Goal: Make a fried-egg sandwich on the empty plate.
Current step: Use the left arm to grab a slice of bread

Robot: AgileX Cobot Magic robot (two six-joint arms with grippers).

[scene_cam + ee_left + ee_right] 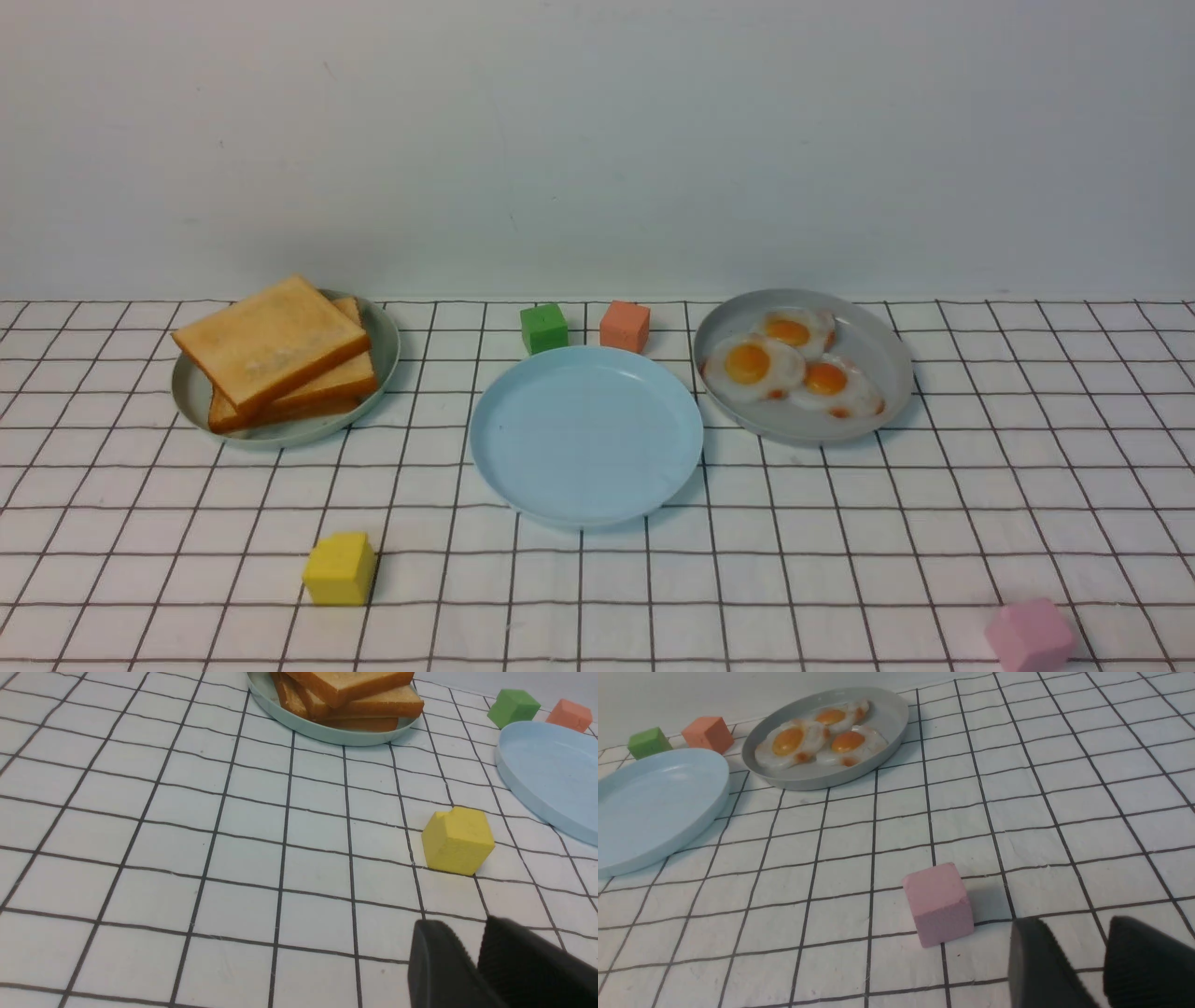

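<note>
A white cloth ruled with a dark grid covers the desk (840,541), which ends at a plain pale wall (597,140).

At the far left, a pale green plate (385,369) carries the stacked toast slices (271,338). They lie flat and fanned, and the top one is turned so that a corner faces the camera; being square, it has no long axis. Nearer the camera stands a yellow cube (340,568). In the left wrist view the left fingers (439,966) hover over bare cloth near it, slightly parted and gripping nothing.

In the middle lies the light blue plate (585,435), flat and with nothing on it. A green cube (543,327) and a salmon cube (625,326) stand just behind its far rim.

To the right, nearly touching it, a grey plate (887,373) holds three overlapping fried eggs (756,366), yolks up. A pink cube (1030,635) sits at the near right. In the right wrist view the right fingers (1036,961) hang beside it, apart and holding nothing.
</note>
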